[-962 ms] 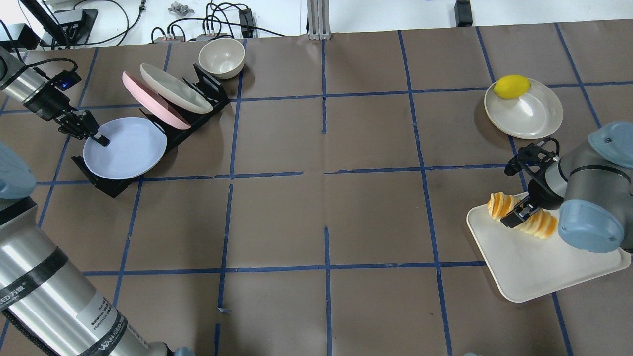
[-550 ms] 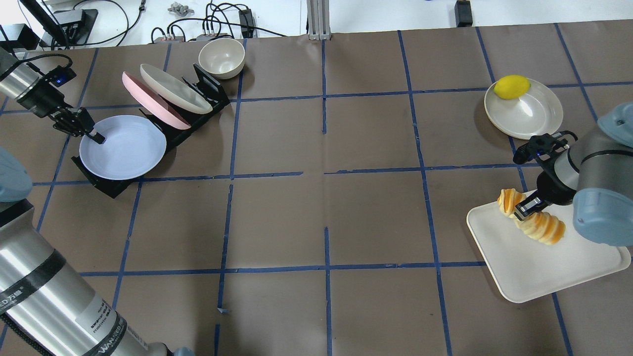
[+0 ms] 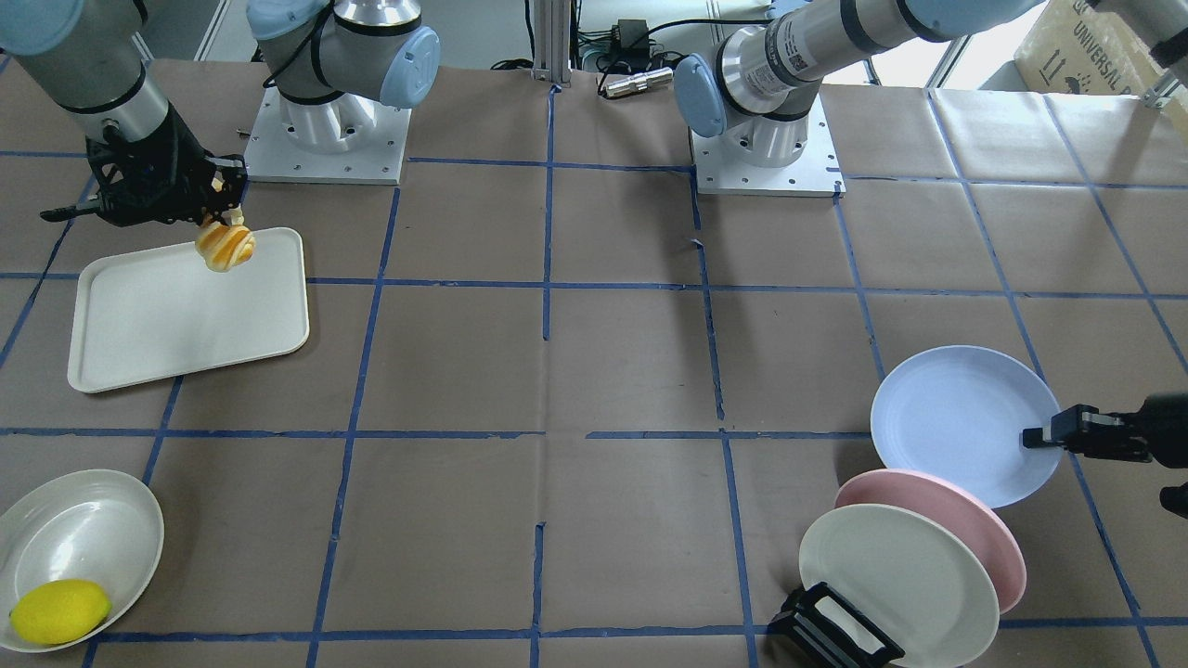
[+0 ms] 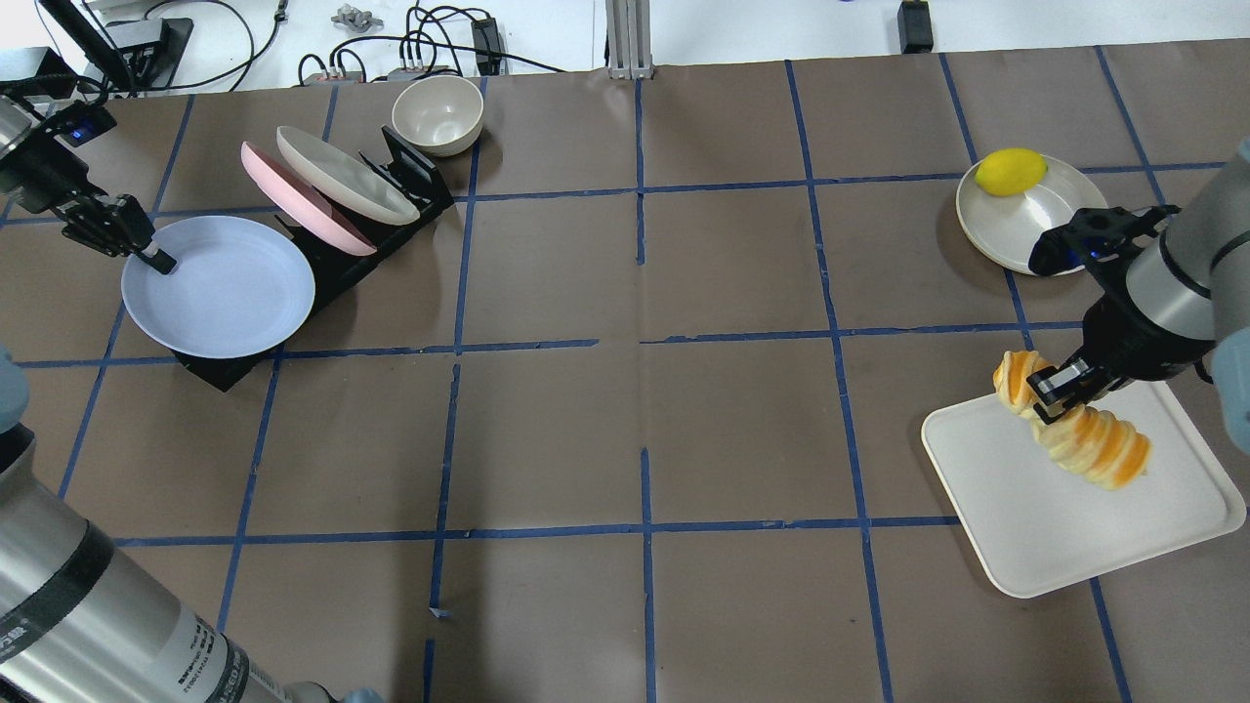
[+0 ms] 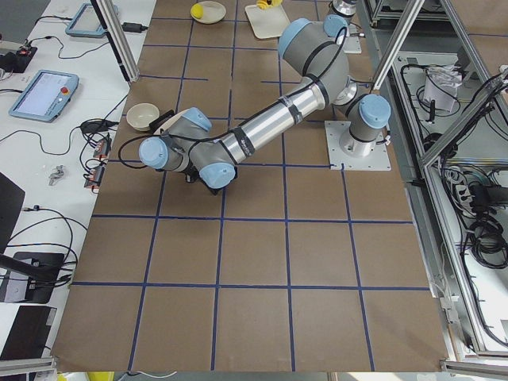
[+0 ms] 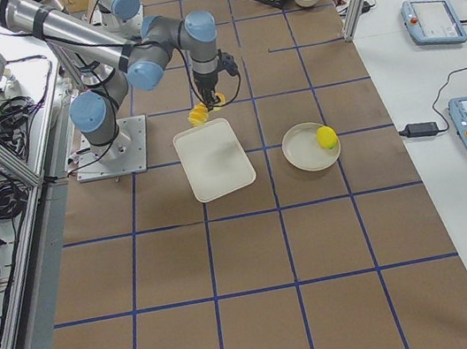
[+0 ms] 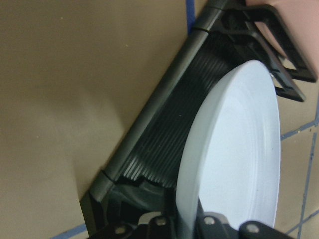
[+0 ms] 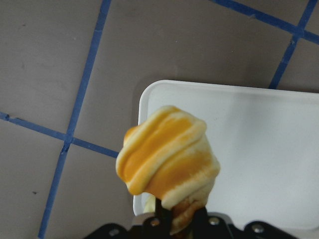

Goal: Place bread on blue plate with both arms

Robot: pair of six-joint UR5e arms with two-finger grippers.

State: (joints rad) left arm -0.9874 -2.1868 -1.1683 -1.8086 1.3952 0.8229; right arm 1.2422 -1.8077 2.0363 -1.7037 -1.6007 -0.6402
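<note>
The bread (image 4: 1089,439), a golden-orange roll with cream spiral stripes, hangs tilted in my right gripper (image 4: 1050,395), which is shut on it near one end. It is held above the far corner of the white tray (image 4: 1123,527). It also shows in the front view (image 3: 225,246) and the right wrist view (image 8: 167,154). My left gripper (image 4: 156,262) is shut on the left rim of the blue plate (image 4: 220,288). The plate is over the near end of the black rack (image 4: 342,268), tilted, as the left wrist view (image 7: 239,149) shows.
A pink plate (image 4: 303,195) and a cream plate (image 4: 342,176) lean in the rack. A cream bowl (image 4: 437,112) stands behind it. A lemon (image 4: 1011,171) lies on a cream plate (image 4: 1064,229) at the far right, beyond the tray.
My right gripper has lifted the bread off the tray and carried it up. My left gripper has lifted the blue plate up from the rack.
</note>
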